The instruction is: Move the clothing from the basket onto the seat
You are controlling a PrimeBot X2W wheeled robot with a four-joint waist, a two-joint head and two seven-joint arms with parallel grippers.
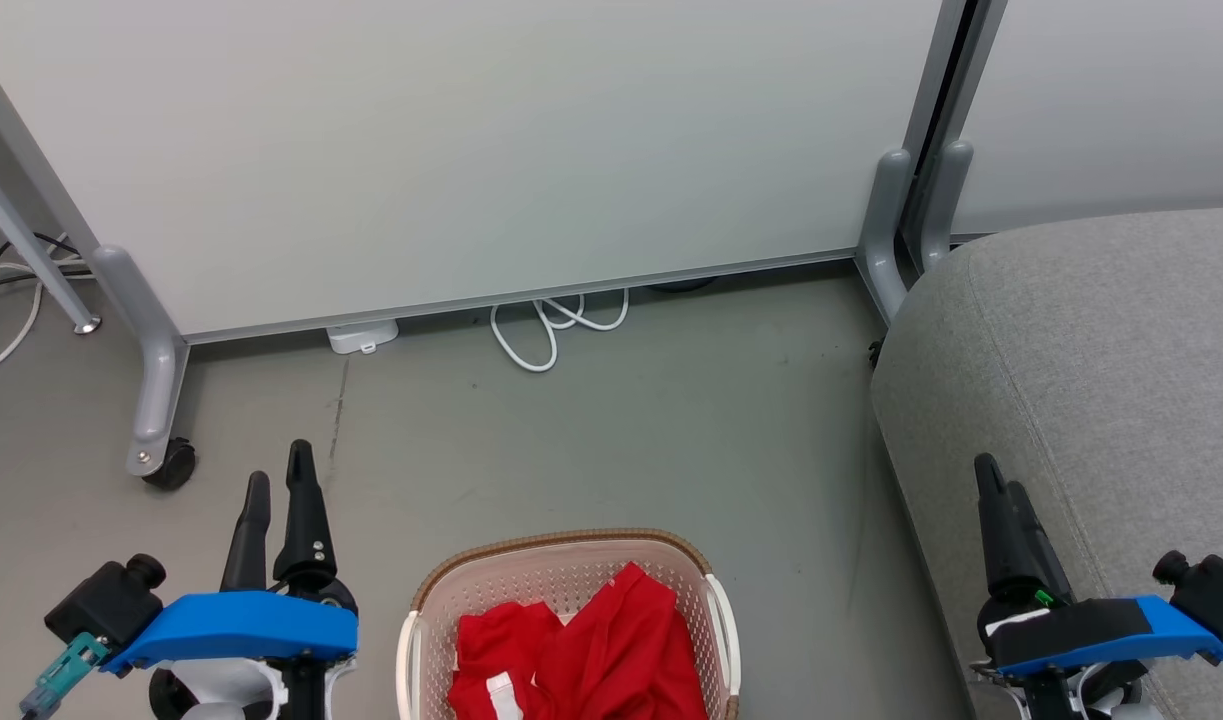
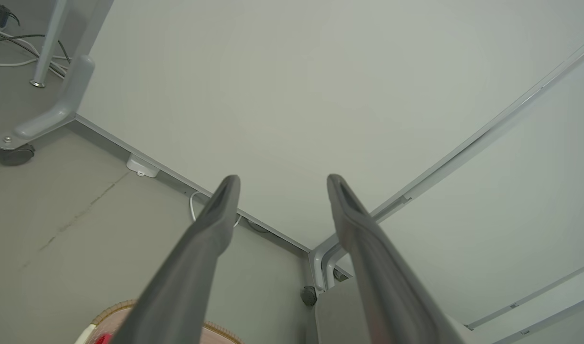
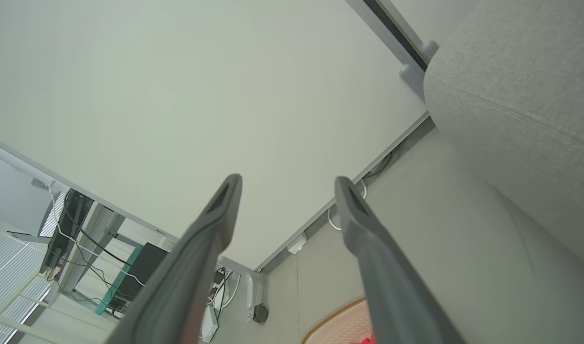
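The basket [image 1: 571, 542] stands on the floor at the bottom middle of the head view, pale pink with a brown woven rim. The clothing [image 1: 596, 650] lies crumpled inside it, bright red with a white patch. The grey seat [image 1: 1101, 350] fills the right side. My left gripper [image 1: 278, 468] hovers open and empty to the left of the basket. My right gripper [image 1: 1001, 480] is open and empty over the seat's front edge. In the left wrist view the left gripper [image 2: 282, 179] points at the wall above the basket [image 2: 111, 310]. The right gripper [image 3: 287, 180] shows beside the seat [image 3: 521, 95].
A white partition panel [image 1: 471, 150] on grey feet with a black caster [image 1: 171, 466] closes off the back. A looped white cable [image 1: 551, 330] and a small white box [image 1: 363, 337] lie at its base. Bare grey floor [image 1: 621, 440] separates the basket from the partition.
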